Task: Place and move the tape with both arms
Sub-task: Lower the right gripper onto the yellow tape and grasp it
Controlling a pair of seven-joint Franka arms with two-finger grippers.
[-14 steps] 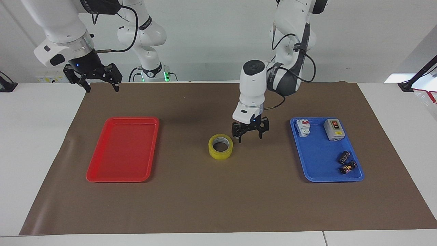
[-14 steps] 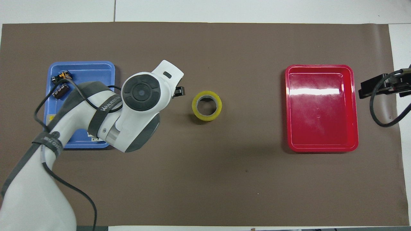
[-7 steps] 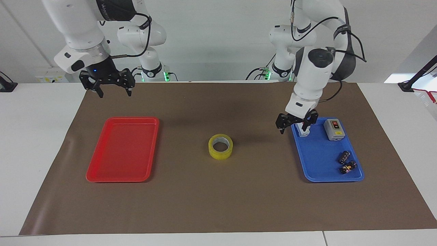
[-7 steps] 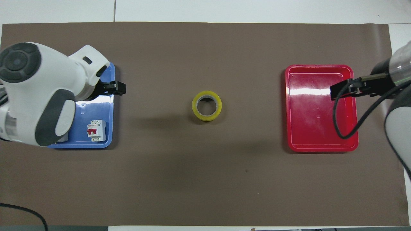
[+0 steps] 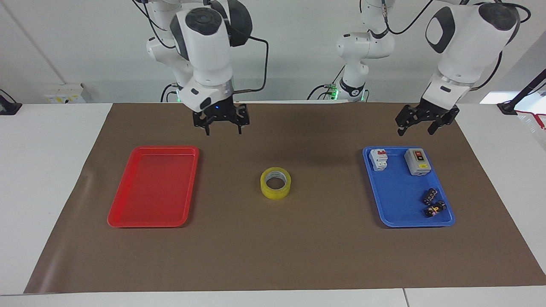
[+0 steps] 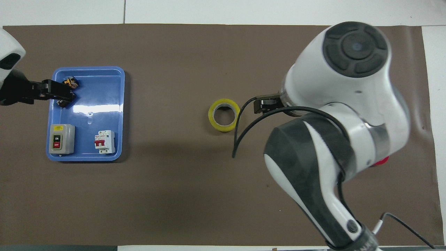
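Brown mat (image 5: 273,256), tape (image 5: 275,183), ON/OFF switch box (image 6: 61,138)

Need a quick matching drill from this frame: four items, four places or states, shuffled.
Items:
1. tape
2. red tray
3. circuit breaker
4. right tool

Places or states:
A. in the blue tray
B. raised, fingers open, holding nothing
C. holds nothing, at the right arm's end of the table
D. flat on the brown mat, between the two trays

Pairs: 1-D, 2-C, 3-A, 4-B
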